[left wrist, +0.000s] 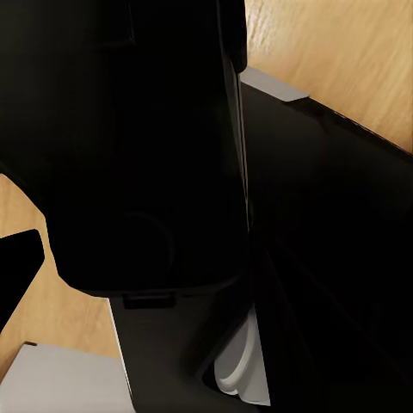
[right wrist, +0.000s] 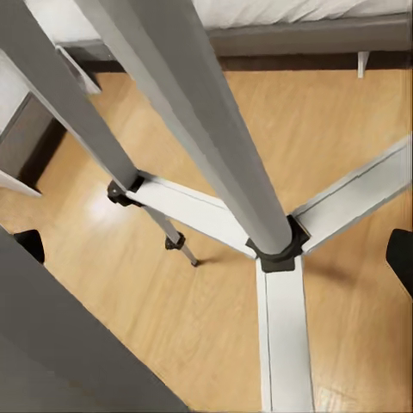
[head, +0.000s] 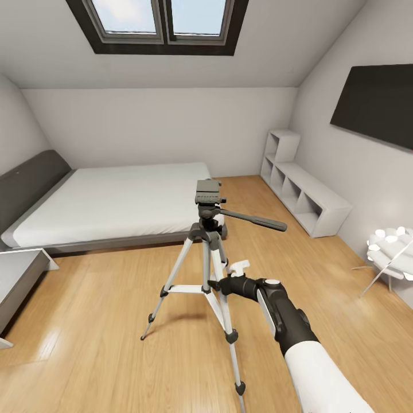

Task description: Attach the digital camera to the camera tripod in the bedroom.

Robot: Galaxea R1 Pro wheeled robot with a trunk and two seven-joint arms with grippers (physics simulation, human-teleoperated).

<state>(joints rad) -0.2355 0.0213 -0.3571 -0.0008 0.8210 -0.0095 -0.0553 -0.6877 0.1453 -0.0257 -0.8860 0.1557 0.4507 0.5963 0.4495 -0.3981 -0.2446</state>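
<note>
The right end effector [head: 225, 282] sits at the tripod's centre column, just above the spreader braces, at the end of a white and black arm that reaches in from the lower right of the head view. Whether its fingers are parted or closed I cannot tell: the head view shows only a black wrist and a white piece beside the column, and the right wrist view shows dark tips at either edge with the silver column between them. The left end effector cannot be made out; the left wrist view is mostly dark housing with slivers of wood floor and a grey part.

The camera tripod [head: 207, 252] stands upright on the wood floor [head: 103, 321] near the foot of the bed, its three silver legs spread and joined by flat braces to a black collar [right wrist: 275, 249] on the column. Its black head is at the top, with a flat mounting plate facing up and a long pan handle [head: 252, 219] pointing toward the right wall.

Behind the tripod lies the bed [head: 115, 201], white mattress on a grey frame with a dark headboard at the left. A white cube shelf [head: 304, 198] runs along the right wall under a black wall-mounted TV [head: 376, 103]. A dark-framed skylight [head: 163, 23] is set in the sloped white ceiling. A white petal-shaped chair [head: 393, 249] stands at the right edge.
</note>
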